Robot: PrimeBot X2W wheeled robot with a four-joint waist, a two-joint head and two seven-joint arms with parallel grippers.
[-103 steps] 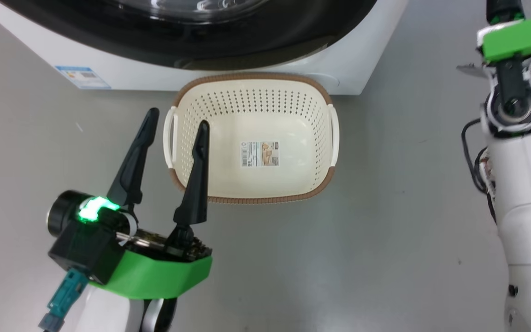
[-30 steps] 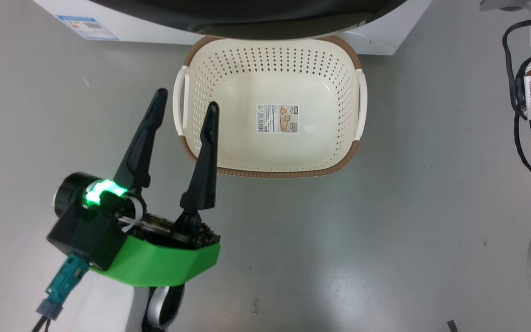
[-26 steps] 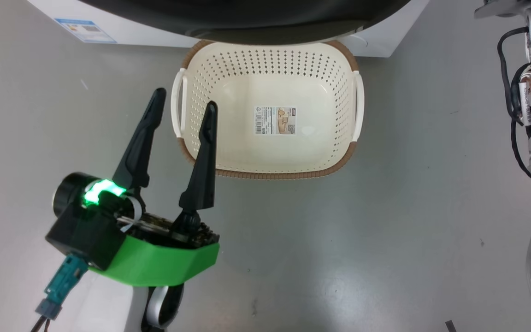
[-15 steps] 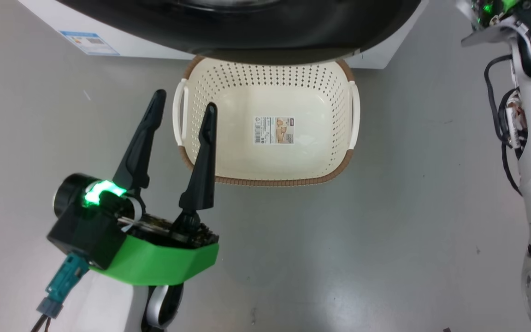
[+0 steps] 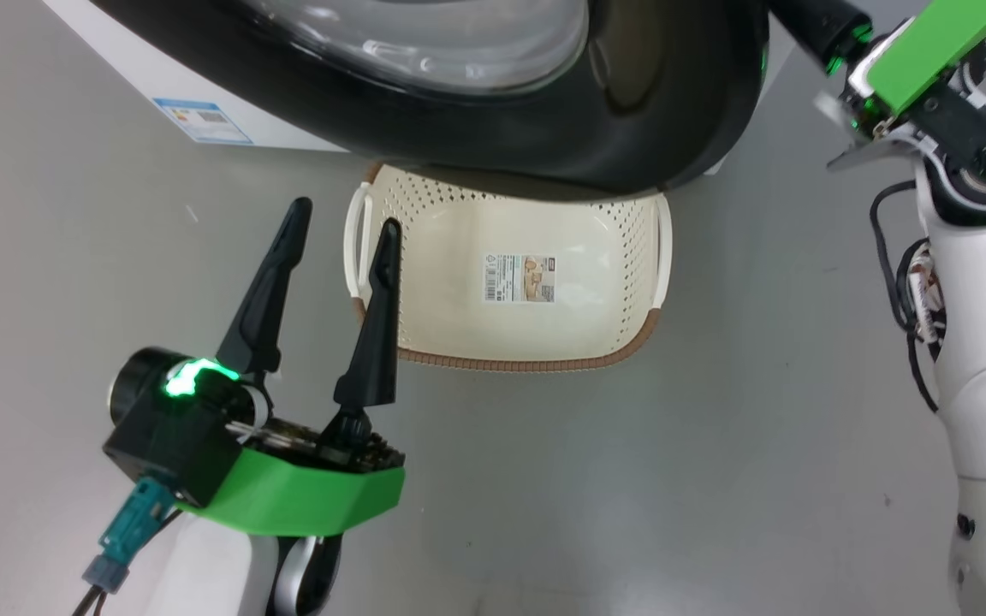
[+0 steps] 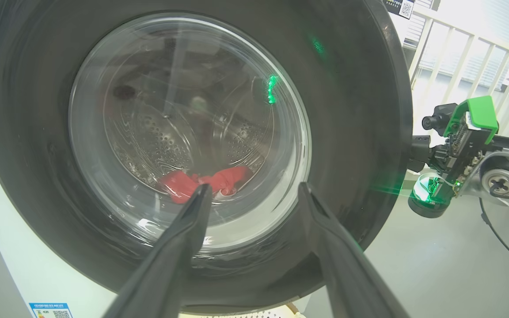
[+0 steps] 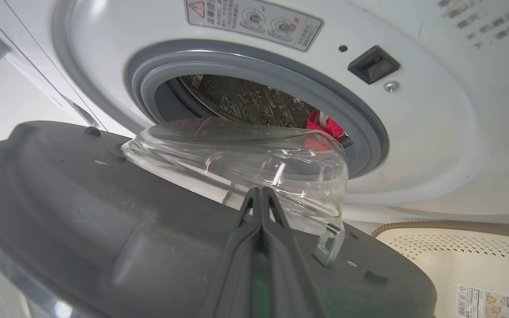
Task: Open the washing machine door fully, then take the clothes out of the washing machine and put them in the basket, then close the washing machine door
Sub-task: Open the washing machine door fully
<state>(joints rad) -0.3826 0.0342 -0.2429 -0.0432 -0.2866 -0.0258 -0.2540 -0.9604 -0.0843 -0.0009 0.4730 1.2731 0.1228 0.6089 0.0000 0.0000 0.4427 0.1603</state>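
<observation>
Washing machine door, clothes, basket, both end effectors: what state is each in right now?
washing machine door: partly open, overhanging the basket's far end.
clothes: inside the drum.
basket: on the floor, empty but for a sticker.
left end effector: open, holding nothing.
right end effector: shut, tips by the door's inner face.

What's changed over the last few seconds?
The washing machine door has swung outward and now overhangs the far rim of the basket; the shut right gripper is at its inner side. The head camera shifted too. Unchanged: left gripper open beside the basket, basket empty, clothes in the drum.
</observation>
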